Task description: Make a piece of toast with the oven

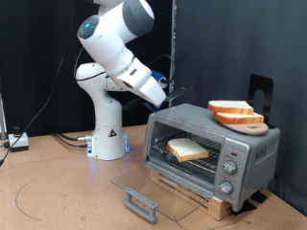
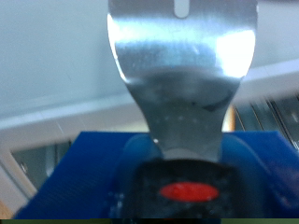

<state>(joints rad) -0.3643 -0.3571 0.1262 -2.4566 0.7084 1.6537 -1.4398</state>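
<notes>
My pincer [image 1: 171, 93] hangs in the air just above the oven's [image 1: 211, 149] rear corner, at about ten o'clock from it in the exterior view; it is half open, closed on the handle of a metal spatula. The silver-grey oven stands on the desk [image 1: 58, 192] with its glass door [image 1: 153, 192] dropped flat. One piece of toast [image 1: 187, 149], pale with a golden-brown crust, lies on the wire rack inside. More slices [image 1: 235, 112] sit on a round wooden board [image 1: 251, 126] on the oven's roof.
</notes>
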